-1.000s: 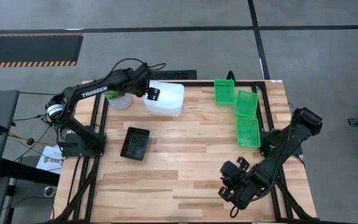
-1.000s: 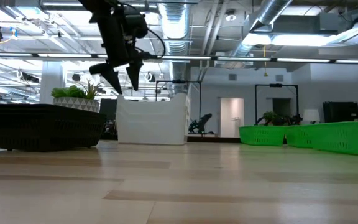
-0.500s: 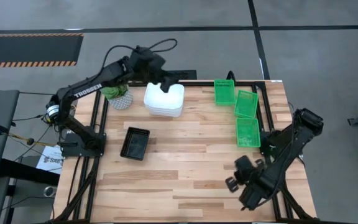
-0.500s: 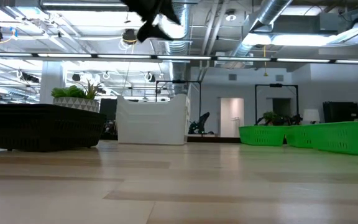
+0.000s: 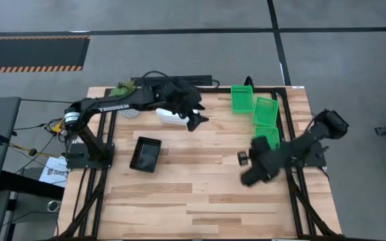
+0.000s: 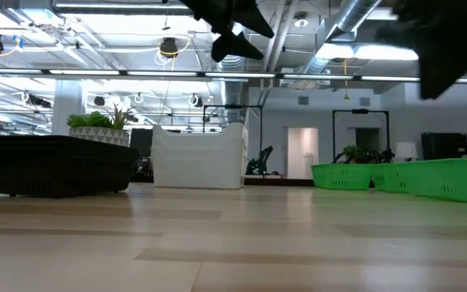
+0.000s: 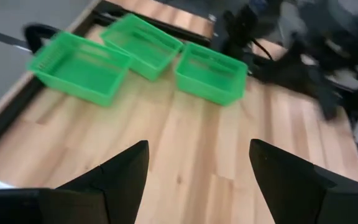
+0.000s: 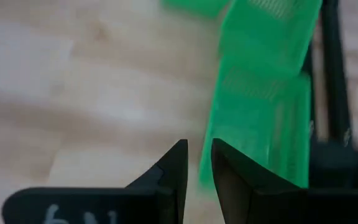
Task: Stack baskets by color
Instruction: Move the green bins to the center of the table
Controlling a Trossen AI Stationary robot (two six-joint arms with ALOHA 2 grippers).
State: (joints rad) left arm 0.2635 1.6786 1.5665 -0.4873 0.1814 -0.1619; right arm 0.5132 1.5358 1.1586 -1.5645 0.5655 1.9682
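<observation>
A stack of white baskets (image 5: 169,118) rests on the table at the far left, partly hidden under my left arm. My left gripper (image 5: 197,122) hangs above the stack's right edge, open and holding nothing (image 7: 197,149). One black basket (image 5: 146,154) sits nearer, on its base. Three green baskets (image 5: 242,98), (image 5: 265,112), (image 5: 269,136) lie in a row along the far right. My right gripper (image 5: 256,155) hovers at the nearest green basket (image 8: 260,93), its fingers a narrow gap apart with nothing between them.
A potted green plant (image 5: 122,90) stands at the far left corner behind my left arm. The black table rail (image 5: 283,127) runs just right of the green baskets. Bare wood (image 5: 200,187) spreads across the middle and near side.
My left gripper has risen from the white stack's far left side and swung toward the table's right, rolling as it went, staying open. My right gripper has gone from the near edge toward the far edge, up to the nearest green basket, turning about. No basket has moved.
</observation>
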